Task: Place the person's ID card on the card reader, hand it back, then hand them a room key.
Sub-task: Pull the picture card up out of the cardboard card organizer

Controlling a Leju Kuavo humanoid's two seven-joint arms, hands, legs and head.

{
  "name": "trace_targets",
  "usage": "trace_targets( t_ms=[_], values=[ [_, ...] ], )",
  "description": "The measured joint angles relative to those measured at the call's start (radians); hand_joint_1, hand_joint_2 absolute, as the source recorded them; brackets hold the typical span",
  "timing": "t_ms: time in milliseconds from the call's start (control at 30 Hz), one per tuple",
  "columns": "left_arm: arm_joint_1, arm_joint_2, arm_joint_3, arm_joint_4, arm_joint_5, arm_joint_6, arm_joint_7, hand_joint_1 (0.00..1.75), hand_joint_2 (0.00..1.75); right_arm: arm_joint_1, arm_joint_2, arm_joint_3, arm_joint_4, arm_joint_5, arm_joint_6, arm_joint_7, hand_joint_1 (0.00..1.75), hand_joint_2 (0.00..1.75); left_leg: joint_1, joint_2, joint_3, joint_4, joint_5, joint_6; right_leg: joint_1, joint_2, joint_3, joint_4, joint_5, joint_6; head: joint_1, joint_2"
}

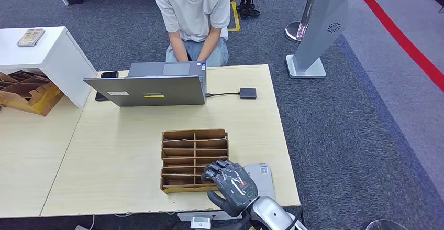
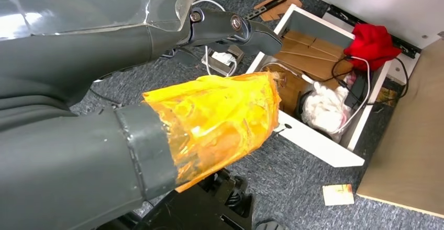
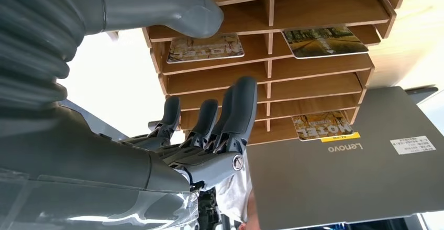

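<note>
- Three room key cards lie in the wooden slotted organizer point(image 3: 272, 57): one key card point(image 3: 205, 47) and another point(image 3: 323, 41) in neighbouring slots of one row, a third point(image 3: 320, 125) in the slot row nearest the laptop point(image 1: 152, 88).
- Right hand point(image 1: 229, 185) hovers over the organizer's corner nearest the robot, fingers apart and a bit curled, holding nothing; wrist view shows thumb point(image 3: 173, 10) and fingers point(image 3: 238, 109) w/ open space between, no card touched.
- ID card: can't spot it for sure. The person point(image 1: 192, 15) sits behind the table w/ hands down behind the laptop lid.
- Small black box point(image 1: 248, 92) cabled to the laptop looks like the card reader; nothing rests on it.
- Grey-white flat item point(image 1: 260, 176) lies on the table point(image 1: 104, 151) just beside the right hand, at the organizer's right side; what it is, can't tell.
- Progress, as a judgement: ID steps appear finished or skipped, since the reader is bare and the hand is at the keys. Left to do: pick a key card, lift it out, pass it to the person.
- Left hand point(image 2: 157, 83) hangs low beside the table over the floor; orange film wraps the thumb point(image 2: 220, 120), a dark finger point(image 2: 235, 28) extends, nothing held, fingers apart.
- Black phone point(image 1: 109, 74) lies by the laptop's left corner.
</note>
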Motion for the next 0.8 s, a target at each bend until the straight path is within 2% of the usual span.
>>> trace_targets(
  t_ms=[133, 167, 500, 800],
  values=[
    [0.0, 0.0, -0.005, 0.0, 0.0, 0.0, 0.0, 0.0, 0.0, 0.0, 0.0, 0.0, 0.001, 0.0, 0.0, 0.0, 0.44, 1.75, 0.0, 0.0, 0.0, 0.0, 0.0, 0.0, 0.0, 0.0, 0.0, 0.0, 0.0, 0.0, 0.0, 0.0],
    [0.0, 0.0, -0.005, 0.0, 0.0, 0.0, 0.0, 0.0, 0.0, 0.0, 0.0, 0.0, 0.001, 0.0, 0.0, 0.0, 0.42, 1.75, 0.0, 0.0, 0.0, 0.0, 0.0, 0.0, 0.0, 0.0, 0.0, 0.0, 0.0, 0.0, 0.0, 0.0],
    [0.0, 0.0, -0.007, 0.0, 0.0, 0.0, 0.0, 0.0, 0.0, 0.001, -0.001, 0.0, 0.014, 0.0, 0.0, 0.0, 0.36, 1.75, 0.0, 0.0, 0.0, 0.0, 0.0, 0.0, 0.0, 0.0, 0.0, 0.0, 0.0, 0.0, 0.0, 0.0],
    [-0.003, 0.0, -0.015, 0.0, -0.001, -0.007, 0.011, 0.0, 0.0, -0.009, 0.006, 0.0, 0.02, 0.007, 0.021, 0.013, 0.4, 1.75, 0.0, 0.0, 0.0, 0.0, 0.0, 0.0, 0.0, 0.0, 0.0, 0.0, 0.0, 0.0, 0.0, 0.0]
  ],
)
